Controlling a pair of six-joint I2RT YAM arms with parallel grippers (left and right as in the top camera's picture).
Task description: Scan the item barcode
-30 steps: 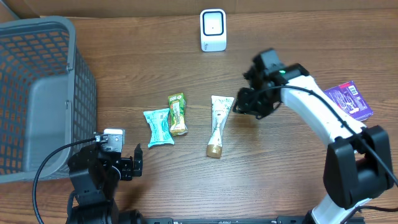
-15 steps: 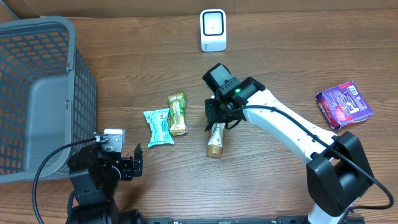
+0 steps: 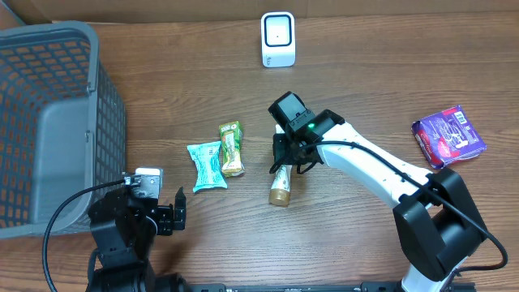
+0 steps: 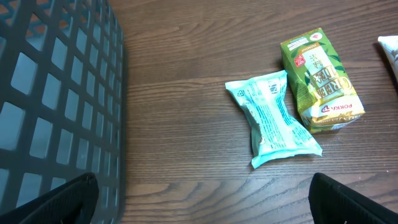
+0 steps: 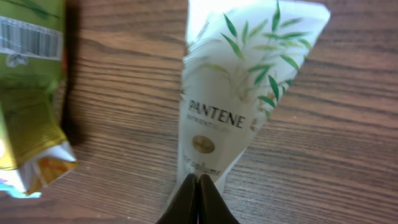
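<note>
Now the right gripper (image 5: pixel 198 184), jaws clenched, is resting on the white leaf-printed plastic tube (image 5: pixel 242 93), probably needing a surer pinch, while the left gripper (image 3: pixel 180 212) is sitting released.

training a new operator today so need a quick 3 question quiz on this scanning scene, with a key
1. True or false: the left gripper is open.
2. The shut right gripper is over which item? A tube; B carton; C packet.
3. What white device stands at the far edge of the table?

Key: 1 true; 2 A; 3 the scanner.
</note>
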